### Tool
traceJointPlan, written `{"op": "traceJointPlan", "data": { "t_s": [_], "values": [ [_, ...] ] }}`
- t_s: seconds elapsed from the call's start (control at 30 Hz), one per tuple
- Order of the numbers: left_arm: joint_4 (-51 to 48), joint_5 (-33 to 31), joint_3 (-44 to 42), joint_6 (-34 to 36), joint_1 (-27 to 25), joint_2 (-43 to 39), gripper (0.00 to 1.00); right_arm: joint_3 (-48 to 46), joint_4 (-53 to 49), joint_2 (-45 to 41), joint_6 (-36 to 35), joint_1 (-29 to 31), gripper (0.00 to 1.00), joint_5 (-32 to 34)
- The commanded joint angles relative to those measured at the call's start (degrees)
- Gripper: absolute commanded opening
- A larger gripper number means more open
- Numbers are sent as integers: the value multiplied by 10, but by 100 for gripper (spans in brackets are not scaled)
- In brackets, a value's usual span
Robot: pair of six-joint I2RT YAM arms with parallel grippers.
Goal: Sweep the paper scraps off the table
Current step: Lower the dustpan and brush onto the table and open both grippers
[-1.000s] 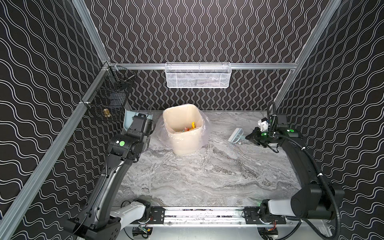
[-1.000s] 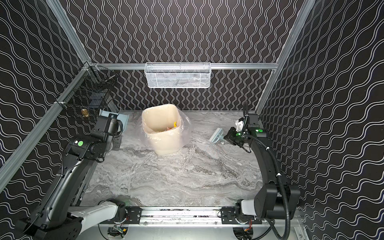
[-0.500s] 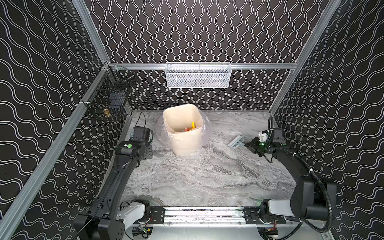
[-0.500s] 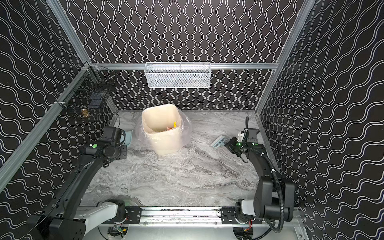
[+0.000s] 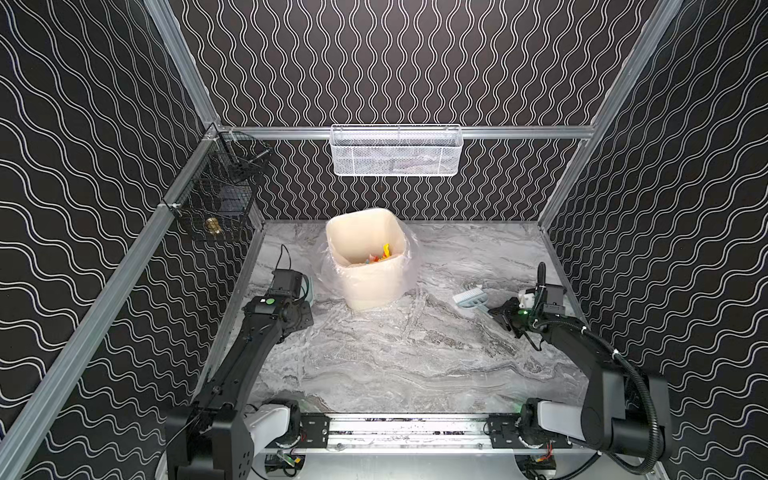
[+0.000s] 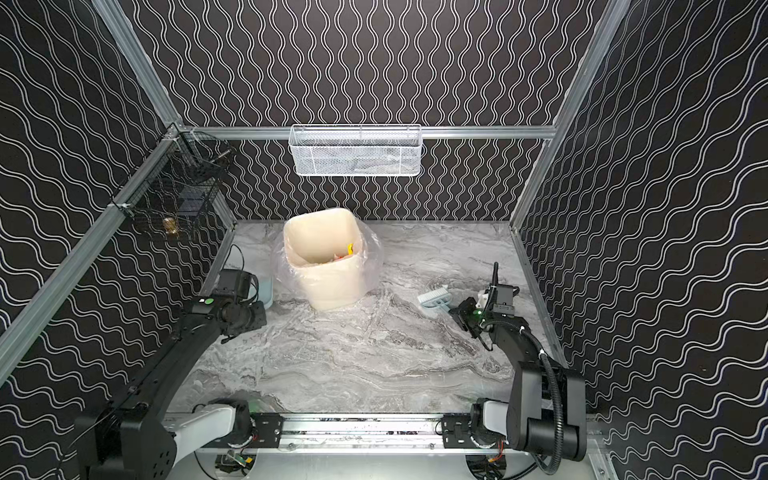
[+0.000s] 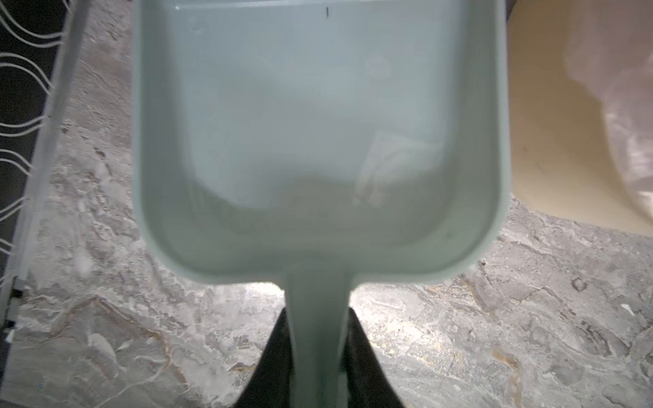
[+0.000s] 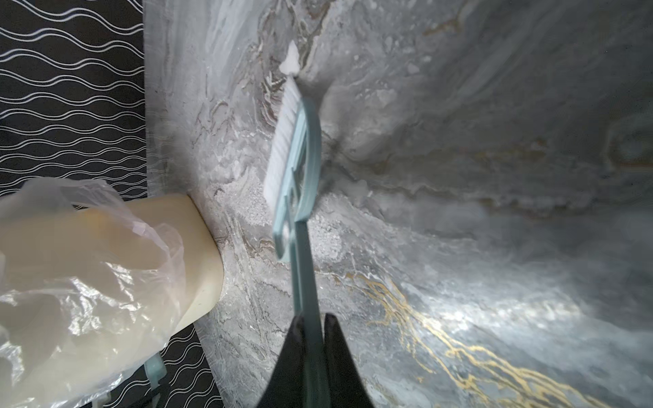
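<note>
The paper scraps (image 5: 381, 254) (image 6: 349, 250) lie as yellow, orange and red bits inside the cream bin; I see a small white one on the table (image 5: 395, 353) (image 6: 353, 357), just beyond the brush's bristles. My left gripper (image 7: 316, 318) is shut on the handle of the pale blue dustpan (image 7: 318, 123), which sits low over the marble at the table's left, beside the bin, with no scraps in it. In both top views my wrist hides most of the dustpan (image 5: 308, 286) (image 6: 264, 291). My right gripper (image 8: 313, 318) (image 5: 500, 312) is shut on the handle of the hand brush (image 8: 293, 141) (image 5: 469, 297), whose white bristles rest on the table right of the bin.
The cream bin (image 5: 365, 286) (image 6: 328, 286) with a loose clear bag stands at the back centre. A white mesh basket (image 5: 395, 151) hangs on the rear rail and a black wire basket (image 5: 216, 195) on the left wall. The arm bases sit on the front rail (image 5: 407, 428).
Both arms have come down and back towards the front. The left has lowered the dustpan to the table beside the bin; the right has lowered the brush onto the marble.
</note>
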Motion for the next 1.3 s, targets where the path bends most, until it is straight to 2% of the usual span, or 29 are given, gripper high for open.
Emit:
{"op": "traceJointPlan", "data": {
  "t_s": [0.0,0.07,0.1,0.23,0.53,0.57,0.67,0.77,1.0,1.1,1.17,1.27],
  "values": [
    [58,35,-25,-32,4,12,5,-6,-30,3,14,-1,17,14],
    [73,39,-36,-37,6,20,4,-7,-49,2,16,-1,21,25],
    [81,41,-40,-39,6,25,4,-6,-62,1,15,-1,28,32],
    [110,48,-53,-41,11,48,5,0,-108,-10,11,-1,44,59],
    [168,67,-77,-48,15,112,5,23,-164,-36,0,-1,89,82],
    [175,71,-80,-50,15,119,4,30,-165,-36,-6,-1,99,85],
    [188,77,-87,-52,15,141,8,69,-180,-21,-36,0,100,102],
    [192,77,-89,-51,15,149,22,111,-193,-6,-68,0,100,122],
    [179,64,-92,-43,15,117,75,175,-176,5,-140,14,100,185],
    [175,41,-86,-27,15,83,91,185,-139,1,-175,35,100,229],
    [190,29,-81,-3,15,59,98,179,-92,-1,-198,50,100,258],
    [239,21,-78,59,15,23,98,169,-20,9,-233,65,100,284]
  ]
}}
